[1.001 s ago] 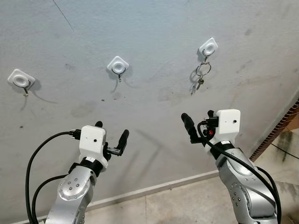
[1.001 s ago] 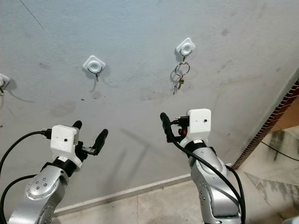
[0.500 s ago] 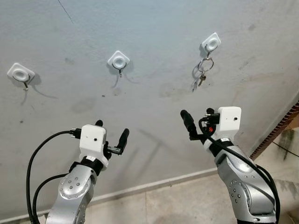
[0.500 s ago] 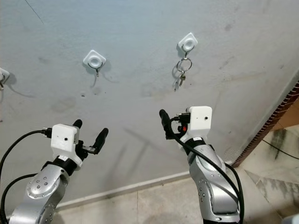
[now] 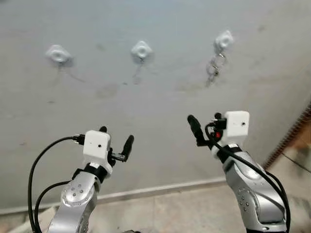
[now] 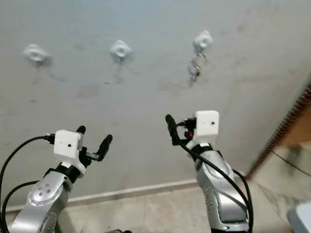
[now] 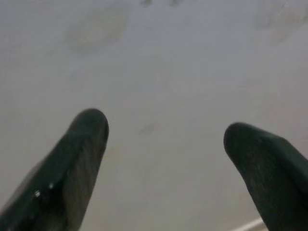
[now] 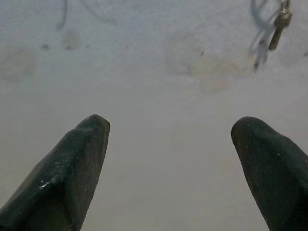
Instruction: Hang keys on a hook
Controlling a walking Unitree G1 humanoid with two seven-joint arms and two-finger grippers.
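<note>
The right gripper (image 5: 206, 127) is raised before a pale, stained wall (image 5: 160, 107), its two black fingers spread wide with nothing between them, as its wrist view confirms. The left gripper (image 5: 115, 141) is held up at a similar height, likewise spread and empty. The keys (image 5: 213, 68) already hang by their ring from the rightmost hook (image 5: 223, 40) of three white wall hooks; the middle hook (image 5: 141, 49) and the left hook (image 5: 58, 54) carry nothing. The bunch dangles straight down the wall, its long axis vertical, lying above the right gripper, a little toward the robot's right and well apart from it. The right arm is clearly the nearer of the two; the left gripper sits well off to the other side, below the gap between the bare hooks. Judged from how things lie, the hanging looks done, and any further reach for the keys would fall to the right arm, going up along the wall. The head views are slightly blurred.
</note>
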